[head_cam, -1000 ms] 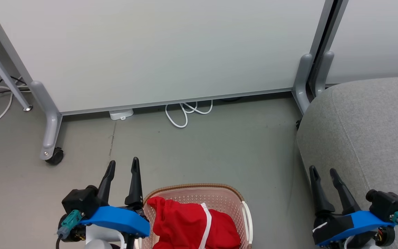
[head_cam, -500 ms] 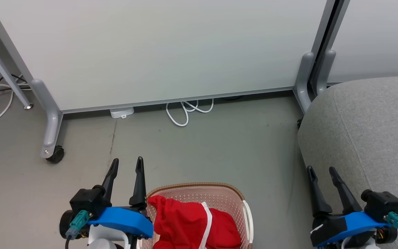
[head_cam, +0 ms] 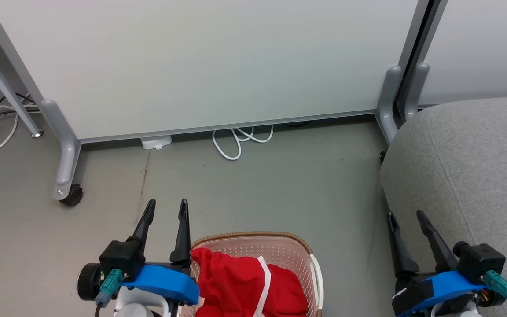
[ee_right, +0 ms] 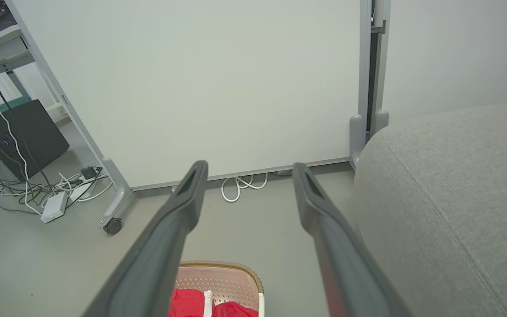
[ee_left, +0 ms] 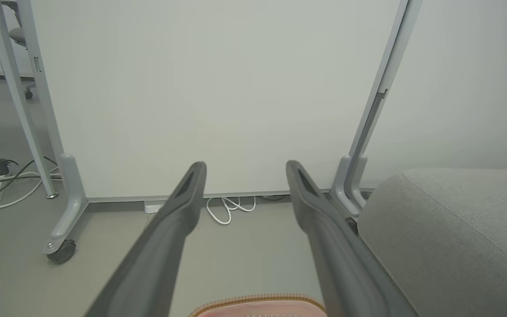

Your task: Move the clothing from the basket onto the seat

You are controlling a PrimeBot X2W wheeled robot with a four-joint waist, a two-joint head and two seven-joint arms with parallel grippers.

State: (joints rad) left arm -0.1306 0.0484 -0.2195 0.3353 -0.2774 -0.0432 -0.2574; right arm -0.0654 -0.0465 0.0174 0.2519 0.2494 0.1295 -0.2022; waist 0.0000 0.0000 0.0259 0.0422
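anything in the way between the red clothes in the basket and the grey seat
Nothing visible does. The red clothing lies uncovered in the basket, and just a strip of floor separates the basket from the grey seat on the robot's right.

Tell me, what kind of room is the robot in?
Probably an office or lab, not a home. Big white partitions on wheels stand on a bare grey floor, and loose cables trail past a dark computer box.
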